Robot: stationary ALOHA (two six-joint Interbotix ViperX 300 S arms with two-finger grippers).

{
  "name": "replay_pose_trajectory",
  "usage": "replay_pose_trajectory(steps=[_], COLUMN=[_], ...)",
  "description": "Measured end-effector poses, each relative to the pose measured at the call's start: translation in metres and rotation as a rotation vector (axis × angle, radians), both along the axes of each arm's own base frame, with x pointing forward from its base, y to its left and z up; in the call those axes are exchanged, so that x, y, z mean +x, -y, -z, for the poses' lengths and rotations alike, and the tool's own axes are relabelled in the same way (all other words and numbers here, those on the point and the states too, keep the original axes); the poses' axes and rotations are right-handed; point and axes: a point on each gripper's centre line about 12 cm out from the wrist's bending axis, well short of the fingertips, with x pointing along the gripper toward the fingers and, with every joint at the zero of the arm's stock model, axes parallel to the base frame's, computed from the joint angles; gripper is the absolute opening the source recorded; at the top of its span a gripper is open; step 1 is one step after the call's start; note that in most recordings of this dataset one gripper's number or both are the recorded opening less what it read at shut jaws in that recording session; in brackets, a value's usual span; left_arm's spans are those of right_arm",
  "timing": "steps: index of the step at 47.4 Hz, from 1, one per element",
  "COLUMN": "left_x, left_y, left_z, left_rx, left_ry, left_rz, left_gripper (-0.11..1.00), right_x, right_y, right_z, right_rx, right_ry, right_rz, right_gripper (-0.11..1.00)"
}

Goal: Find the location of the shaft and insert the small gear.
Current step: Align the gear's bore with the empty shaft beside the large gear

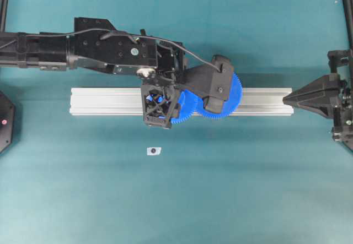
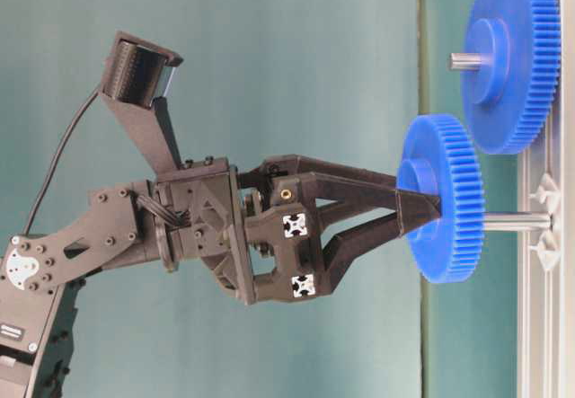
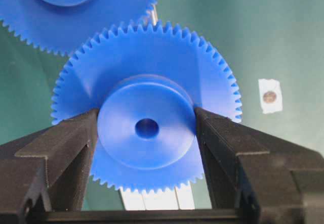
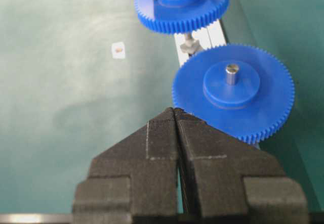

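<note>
left fingers (image 2: 422,211) clamp small gear (image 2: 446,199) by hub | gear not yet on shaft (image 2: 517,222), bore off to one side of it, at 8 o'clock of big gear (image 2: 512,57) | right fingers (image 4: 174,114) closed, empty

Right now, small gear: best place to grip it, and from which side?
Grip the raised hub of the small gear, coming along the shaft axis from the hub face. The hub is smooth and round with parallel sides; the rim is toothed and wide. The left pincer already clamps it that way, one finger on each side.
</note>
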Motion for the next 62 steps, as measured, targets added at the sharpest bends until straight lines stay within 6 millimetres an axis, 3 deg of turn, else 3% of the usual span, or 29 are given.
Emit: replay_pose_trajectory(steps=[25, 62], left_x=[-0.002, -0.013], left_y=[-0.005, -0.02], left_z=[0.016, 0.015], left_rx=[-0.003, -0.005], left_ry=[-0.034, -0.075], left_rz=[-0.012, -0.031], left_gripper=[0.64, 0.64], right_x=[0.0, -0.001], right_y=[0.0, 0.0], right_z=[-0.001, -0.001], right_rx=[0.001, -0.002], right_ry=[0.005, 0.008], right_rz=[0.001, 0.001], right_gripper=[0.0, 0.0])
